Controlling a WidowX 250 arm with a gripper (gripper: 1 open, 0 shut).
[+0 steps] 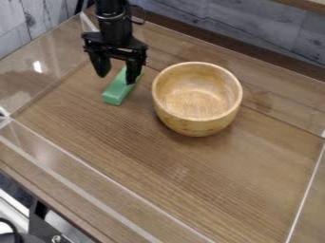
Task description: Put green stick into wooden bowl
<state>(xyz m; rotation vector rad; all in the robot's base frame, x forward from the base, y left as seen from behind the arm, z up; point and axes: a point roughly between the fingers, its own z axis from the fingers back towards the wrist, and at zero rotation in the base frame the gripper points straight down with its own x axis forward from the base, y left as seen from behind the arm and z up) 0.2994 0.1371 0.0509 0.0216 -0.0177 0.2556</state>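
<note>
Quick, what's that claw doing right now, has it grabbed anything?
Gripper: open, fingers straddling the far end of the green stick, holding nothing yet.

arm (112,11) cut off at top edge, green stick (120,89) partly behind end effector (116,69)
</note>
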